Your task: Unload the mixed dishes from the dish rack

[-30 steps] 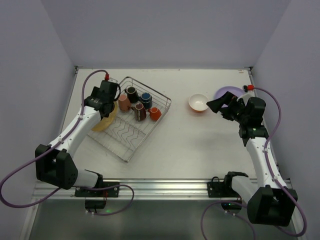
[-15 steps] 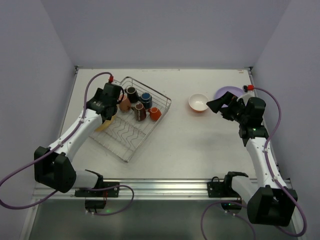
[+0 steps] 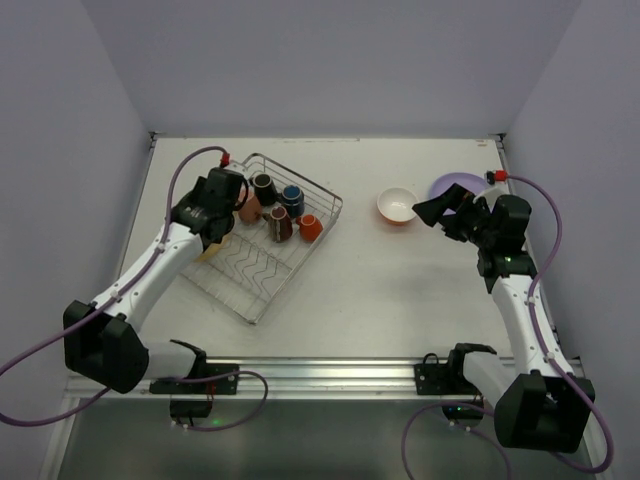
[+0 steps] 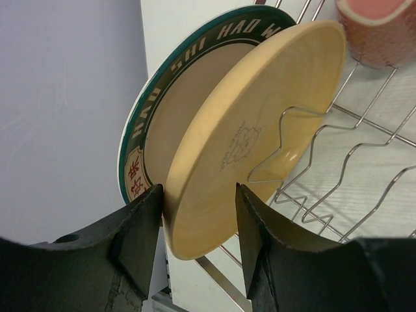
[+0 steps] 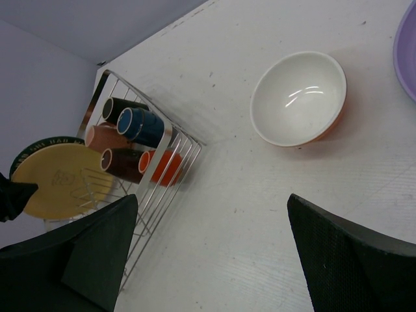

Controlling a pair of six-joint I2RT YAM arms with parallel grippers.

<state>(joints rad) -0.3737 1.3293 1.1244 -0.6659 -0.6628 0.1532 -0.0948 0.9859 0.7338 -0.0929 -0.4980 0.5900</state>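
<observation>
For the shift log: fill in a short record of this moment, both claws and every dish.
left claw: part open around yellow plate rim, in dish rack
behind it: pattern-rimmed plate, on edge
rack also holds: five mugs
right claw: open, empty
on table: orange bowl, lavender plate

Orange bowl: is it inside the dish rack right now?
No, the orange bowl sits upright on the table, well apart from the dish rack.

lavender plate (image 5: 409, 52) cut by right edge, pink mug (image 4: 377, 32) cropped at top, pattern-rimmed plate (image 4: 185, 101) behind yellow plate (image 4: 260, 130)
</observation>
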